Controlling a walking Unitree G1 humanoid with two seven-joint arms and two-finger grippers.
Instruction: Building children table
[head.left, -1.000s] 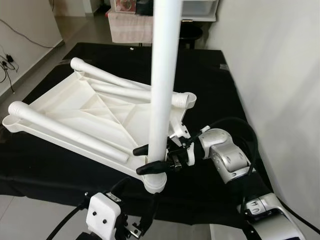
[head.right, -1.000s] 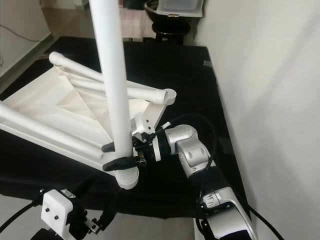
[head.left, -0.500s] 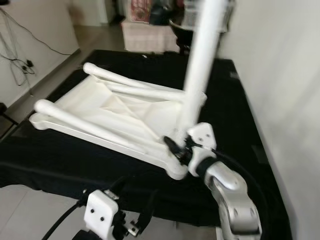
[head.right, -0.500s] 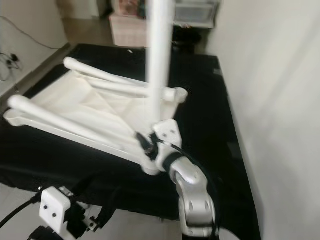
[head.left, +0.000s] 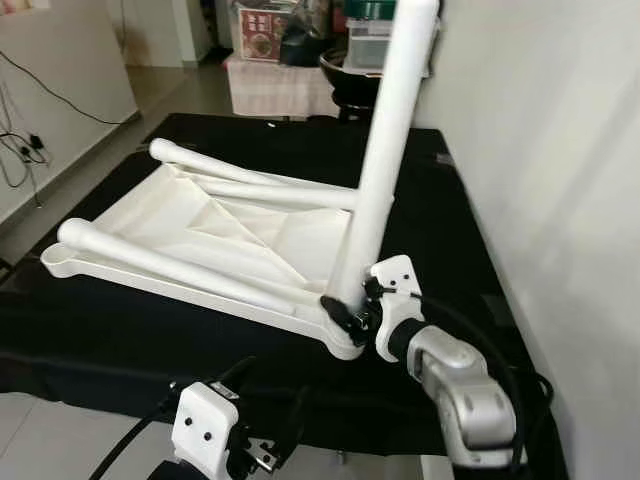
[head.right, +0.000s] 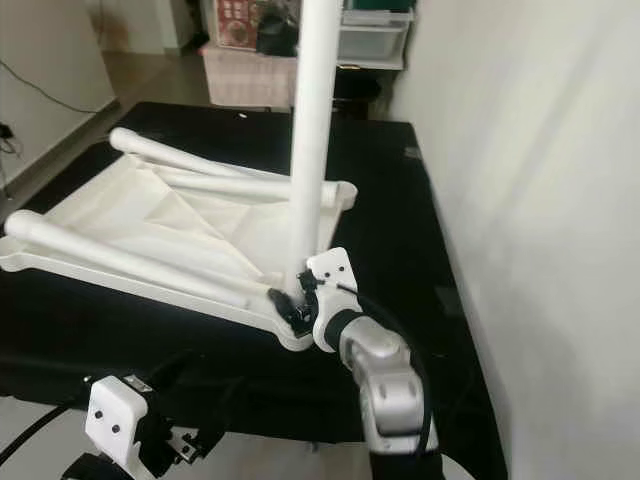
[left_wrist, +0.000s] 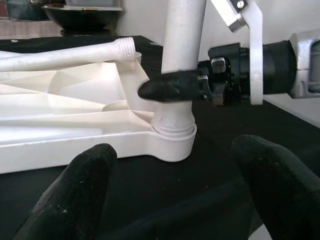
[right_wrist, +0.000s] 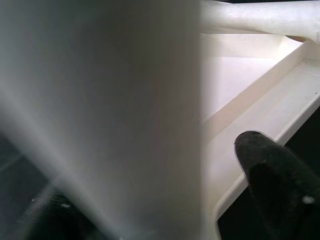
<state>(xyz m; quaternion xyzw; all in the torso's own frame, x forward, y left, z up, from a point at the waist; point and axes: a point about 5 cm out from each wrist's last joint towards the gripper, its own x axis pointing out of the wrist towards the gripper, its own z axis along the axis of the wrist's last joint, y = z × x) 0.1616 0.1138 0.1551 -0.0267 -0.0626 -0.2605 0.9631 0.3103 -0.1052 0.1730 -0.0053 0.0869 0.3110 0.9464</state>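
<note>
right gripper (head.left: 343, 310): jaws open around upright table leg (head.left: 381, 165) at corner socket of upturned tabletop (head.left: 180, 225)
left gripper (left_wrist: 170, 192): hanging low, fingers apart, gripping nothing

A home: tiled floor (head.left: 190, 85), storage boxes (head.left: 265, 20), wall cables (head.left: 25, 150).
</note>
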